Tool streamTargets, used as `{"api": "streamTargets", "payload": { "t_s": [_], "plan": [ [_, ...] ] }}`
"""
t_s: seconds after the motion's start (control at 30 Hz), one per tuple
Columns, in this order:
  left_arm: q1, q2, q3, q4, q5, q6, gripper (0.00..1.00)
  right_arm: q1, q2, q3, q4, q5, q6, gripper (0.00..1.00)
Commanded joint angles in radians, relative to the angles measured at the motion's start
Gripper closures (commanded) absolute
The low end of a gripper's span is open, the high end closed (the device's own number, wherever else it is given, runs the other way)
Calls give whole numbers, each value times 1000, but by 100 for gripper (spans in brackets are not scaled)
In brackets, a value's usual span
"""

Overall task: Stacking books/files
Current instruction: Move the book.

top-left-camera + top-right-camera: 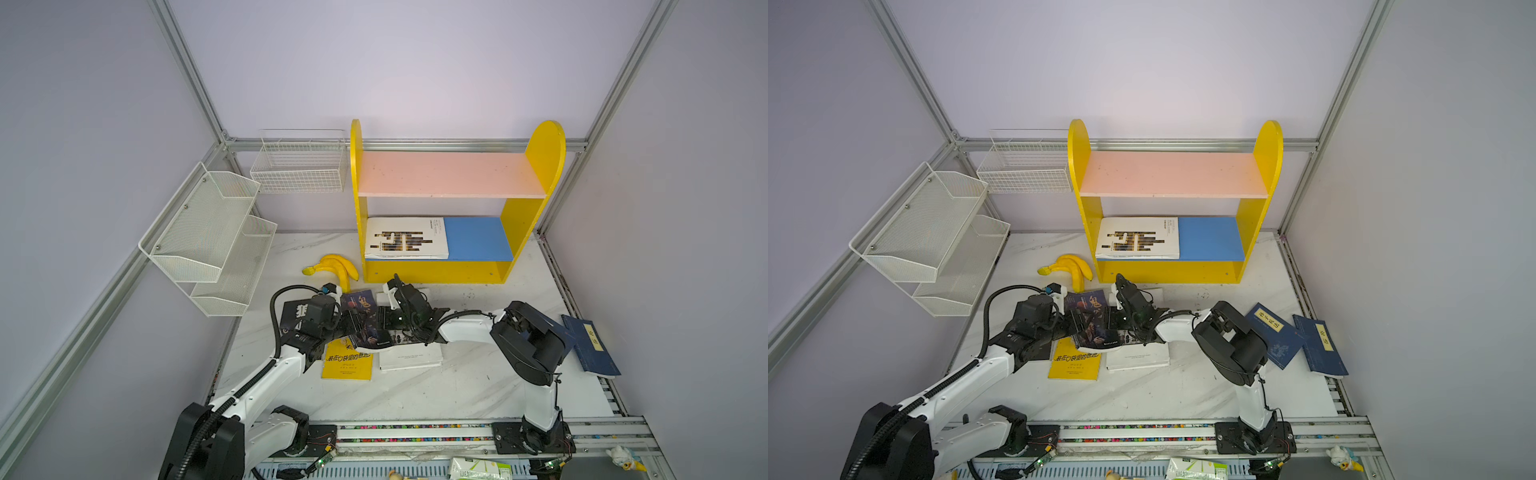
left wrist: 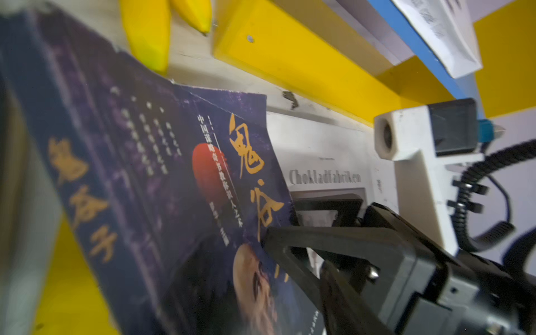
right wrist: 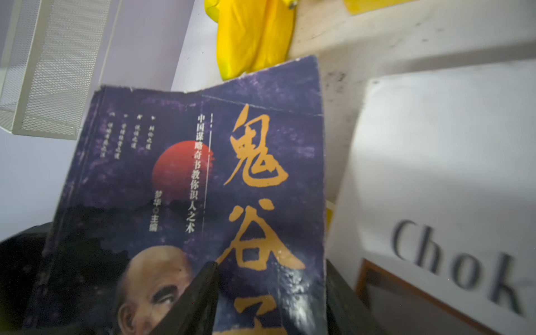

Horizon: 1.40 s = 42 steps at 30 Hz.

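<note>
1. the left gripper [image 1: 344, 323] is reaching in at the left edge of the dark portrait book [image 1: 362, 306]. whether its jaws are pinching that edge cannot be told. a black book [image 1: 296, 312] is lying partly under this arm.
2. the dark portrait book is hanging tilted above the table [image 1: 457, 386], in front of the yellow shelf [image 1: 432, 272]. its lower end is hovering over the top of the yellow book [image 1: 347, 362], which is lying flat.
3. the right gripper [image 1: 384, 319] is clamping the dark portrait book at its right edge. in the right wrist view one finger [image 3: 197, 293] is lying across the cover.
4. a white book [image 1: 411, 358] is lying flat just right of the yellow book.
5. the white photo-cover book [image 1: 405, 239] is lying on the left half of the shelf's blue lower board.
6. in a top view, two navy books [image 1: 1273, 334] [image 1: 1320, 347] are lying side by side near the table's right edge, well apart from both grippers.
</note>
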Motion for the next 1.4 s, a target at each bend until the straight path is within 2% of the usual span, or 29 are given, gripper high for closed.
{"api": "streamTargets", "payload": {
  "t_s": [0.0, 0.13, 0.2, 0.3, 0.37, 0.5, 0.6, 0.73, 0.83, 0.9, 1.03, 1.37],
  "plan": [
    [12, -47, 9, -115, -250, -34, 27, 53, 41, 53, 19, -62, 25, 43],
    [30, -72, 38, -203, -424, -38, 22, 65, 61, 75, -5, -46, 28, 43],
    [36, -72, 51, -231, -467, -38, 21, 65, 66, 77, -16, -37, 34, 43],
    [38, -68, 68, -278, -521, -41, 13, 67, 46, 71, -33, -19, 30, 41],
    [39, -70, 78, -300, -540, -44, 11, 66, 24, 71, -61, 9, 9, 40],
    [39, -86, 96, -295, -458, -12, 7, 67, -53, 81, -168, 107, -49, 37],
    [36, -105, 96, -240, -296, 56, 4, 61, -137, 81, -262, 216, -97, 30],
    [2, -131, 79, -140, -62, 69, 0, 33, -267, 47, -371, 402, -119, 24],
    [-45, -126, 63, -67, 47, 28, 0, -19, -339, -4, -409, 437, -123, 21],
    [-89, -112, 60, -33, 62, -3, 0, -70, -375, -50, -421, 416, -117, 21],
    [-182, -63, 75, 8, 24, -44, 0, -172, -437, -149, -416, 333, -124, 16],
    [-282, 159, 94, 126, -24, -141, 0, -256, -431, -296, -354, 233, -183, 14]
  ]
}}
